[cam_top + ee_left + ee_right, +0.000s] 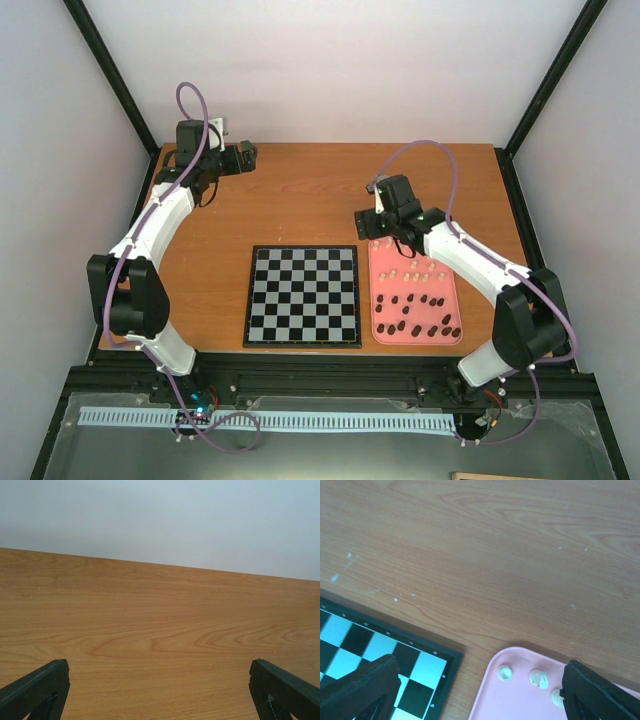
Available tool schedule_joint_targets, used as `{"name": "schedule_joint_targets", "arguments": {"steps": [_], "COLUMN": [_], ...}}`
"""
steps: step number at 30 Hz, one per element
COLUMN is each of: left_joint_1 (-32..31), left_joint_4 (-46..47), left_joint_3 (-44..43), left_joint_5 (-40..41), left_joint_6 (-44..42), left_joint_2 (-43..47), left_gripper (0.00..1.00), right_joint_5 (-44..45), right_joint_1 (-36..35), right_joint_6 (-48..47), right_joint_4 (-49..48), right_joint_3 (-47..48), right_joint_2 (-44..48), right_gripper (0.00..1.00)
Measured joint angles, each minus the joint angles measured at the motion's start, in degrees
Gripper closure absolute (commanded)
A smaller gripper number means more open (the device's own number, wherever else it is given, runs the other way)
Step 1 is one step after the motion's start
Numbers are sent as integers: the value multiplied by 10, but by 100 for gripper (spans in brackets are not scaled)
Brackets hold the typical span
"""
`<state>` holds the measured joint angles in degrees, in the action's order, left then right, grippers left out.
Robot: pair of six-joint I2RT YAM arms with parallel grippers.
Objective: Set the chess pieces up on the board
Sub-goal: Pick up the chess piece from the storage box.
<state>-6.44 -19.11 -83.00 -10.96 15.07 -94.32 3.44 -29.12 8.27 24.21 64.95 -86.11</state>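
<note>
Black fingers of the right gripper (479,680) frame the bottom of the right wrist view, set wide apart with nothing between them: released. Below them lie one corner of the flat black-and-light-grey checkered chessboard (422,670) and one corner of the pink rectangular tray (520,700), close together but not touching. Three pale cream chess pieces (538,679) stand in that tray corner, the third partly hidden by the right-hand finger.

From overhead, the board sits at the near middle of the brown wood-grain table (300,200), with the tray just beside its right edge. Every piece in view is in the tray: cream ones toward the far end, dark brown chess pieces (415,310) scattered over the near half. Those near the right gripper stand upright. The right gripper hangs over the tray's far left corner.

The left gripper (157,680) is likewise released, fingers spread over bare wood, at the table's far left, well apart from the board.
</note>
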Motion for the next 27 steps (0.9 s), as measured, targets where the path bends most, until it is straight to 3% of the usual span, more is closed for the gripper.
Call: {"name": "schedule_joint_targets", "arguments": {"steps": [4, 7, 13, 27], "left_joint_1": [0, 0, 0, 0], "left_joint_4": [-2, -2, -2, -3], "left_joint_3": [0, 0, 0, -1], "left_joint_5": [0, 0, 0, 2], "left_joint_6": [0, 0, 0, 0], "left_joint_2": [0, 0, -2, -7], "left_gripper": [0, 0, 0, 0], "right_joint_5": [2, 4, 16, 27], "right_joint_1": [0, -1, -1, 8], "right_joint_6": [-2, 2, 2, 4], "right_joint_4": [3, 7, 17, 21], "right_joint_3": [0, 1, 4, 24], "right_joint_2": [-38, -80, -133, -168], "right_gripper": [45, 57, 63, 63]}}
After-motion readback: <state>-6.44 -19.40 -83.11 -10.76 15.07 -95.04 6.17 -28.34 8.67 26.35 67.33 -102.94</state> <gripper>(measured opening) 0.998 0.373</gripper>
